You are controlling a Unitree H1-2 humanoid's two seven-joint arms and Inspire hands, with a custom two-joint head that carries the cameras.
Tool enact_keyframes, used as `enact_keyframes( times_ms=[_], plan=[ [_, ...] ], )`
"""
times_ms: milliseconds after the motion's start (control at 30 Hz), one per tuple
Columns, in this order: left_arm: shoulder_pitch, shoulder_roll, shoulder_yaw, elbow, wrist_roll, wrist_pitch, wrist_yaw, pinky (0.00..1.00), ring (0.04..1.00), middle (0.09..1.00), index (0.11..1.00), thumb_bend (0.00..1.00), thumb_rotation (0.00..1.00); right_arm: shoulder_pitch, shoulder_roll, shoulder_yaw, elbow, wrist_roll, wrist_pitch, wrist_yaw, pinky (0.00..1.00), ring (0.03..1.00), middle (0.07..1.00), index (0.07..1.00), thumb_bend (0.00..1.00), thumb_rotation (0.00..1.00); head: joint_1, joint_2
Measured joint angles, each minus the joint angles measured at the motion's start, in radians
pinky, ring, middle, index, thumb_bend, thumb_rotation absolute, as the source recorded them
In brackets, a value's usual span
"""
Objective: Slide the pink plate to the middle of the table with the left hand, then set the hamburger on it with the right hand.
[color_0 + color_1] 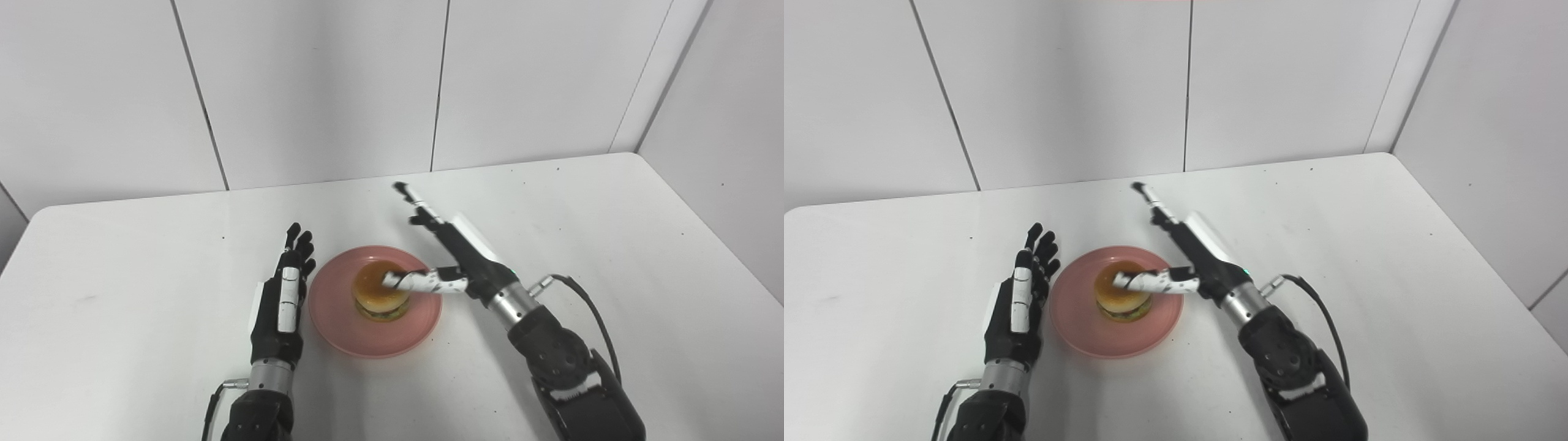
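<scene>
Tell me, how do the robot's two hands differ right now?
The left hand lies flat beside the pink plate, fingers straight and together; the right hand is spread, thumb across the hamburger. The left points straight ahead; the right angles left over the plate. Neither grips anything.

Your left hand (282,300) and right hand (456,263) are black with white finger panels, each on a silver wrist collar, black forearms trailing thin black cables.
</scene>
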Motion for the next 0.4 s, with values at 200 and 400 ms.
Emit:
enact_keyframes(
  times_ms=[200, 400],
  plan=[
    [0.001, -0.005, -0.002, 0.004, 0.005, -0.022, 0.006, 0.97, 0.983, 0.975, 0.976, 0.68, 1.0, 0.028, 0.093, -0.121, 0.12, 0.201, -0.072, -0.087, 1.0, 0.999, 1.0, 1.0, 0.63, 0.74, 0.005, 0.002],
    [0.004, -0.008, -0.006, 0.006, 0.027, -0.055, 0.022, 1.0, 1.0, 0.993, 0.996, 0.69, 1.0, 0.097, 0.162, -0.132, 0.111, 0.306, -0.07, -0.092, 1.0, 1.0, 1.0, 1.0, 0.64, 0.81, 0.006, 0.0]
  ],
)
